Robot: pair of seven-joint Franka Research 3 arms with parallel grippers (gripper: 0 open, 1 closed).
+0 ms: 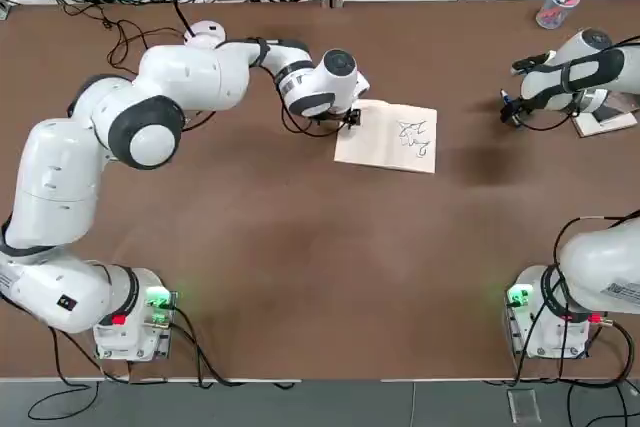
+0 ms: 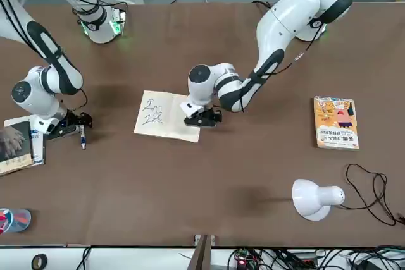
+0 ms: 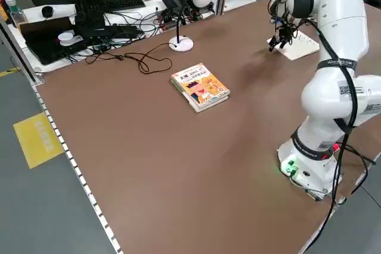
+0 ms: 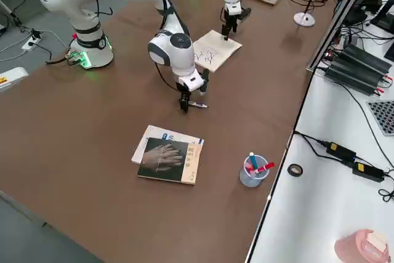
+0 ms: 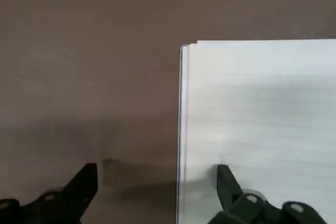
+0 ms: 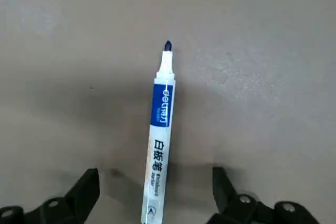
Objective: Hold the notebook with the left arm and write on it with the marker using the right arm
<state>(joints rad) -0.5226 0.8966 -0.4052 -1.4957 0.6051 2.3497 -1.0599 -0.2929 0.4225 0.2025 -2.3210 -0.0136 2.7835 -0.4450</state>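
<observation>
Clock directions refer to the top view, with 12 o'clock at the side of the worktop [image 1: 300, 277] opposite the arm bases.

The notebook [image 1: 385, 152] lies open and flat at 1 o'clock from the worktop centre. Its pages are cream-white and oblong in outline as opened, slightly rotated. Dark, looping ink strokes [image 1: 414, 138] occupy the 3 o'clock side of the spread; the page under the left wrist camera carries faint ruled lines. Stacked page edges and a thin dark cover edge are visible along one side.

The left claw [image 5: 157, 169] is positioned at the notebook's 10 o'clock side. It is open, with one finger over the page and the other beyond the edge. Contact with the paper cannot be determined.

The marker [image 6: 158, 140] lies on the worktop at 3 o'clock from the notebook, well apart from it. It has a slim white barrel, a blue label band, black printed characters, a tapered white nose and an exposed dark blue tip.

The right claw [image 6: 156, 170] is above the marker, open, with fingers spread to either side and not gripping it.
</observation>
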